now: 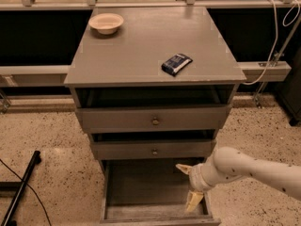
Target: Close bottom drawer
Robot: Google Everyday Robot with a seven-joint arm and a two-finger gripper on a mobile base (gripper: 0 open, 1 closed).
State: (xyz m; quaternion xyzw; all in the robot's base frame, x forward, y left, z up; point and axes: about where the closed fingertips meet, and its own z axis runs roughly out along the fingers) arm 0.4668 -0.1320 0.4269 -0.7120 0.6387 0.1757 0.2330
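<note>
The bottom drawer [141, 187] of the grey cabinet is pulled far out, its bare inside showing. Its front panel lies along the lower edge of the view, and its knob is out of view. My gripper [189, 184] comes in from the right on a white arm. It hangs over the right side of the open drawer, with one cream finger [183, 168] up near the middle drawer and the other [194, 201] down by the drawer's front right corner. The fingers are spread apart and hold nothing.
The middle drawer [154, 151] and the top drawer [154, 120] stand slightly ajar above. On the cabinet top lie a dark blue packet [176, 63] and a pale bowl [106, 22]. A black pole [21, 192] lies on the speckled floor at left. Cables [277, 32] hang at right.
</note>
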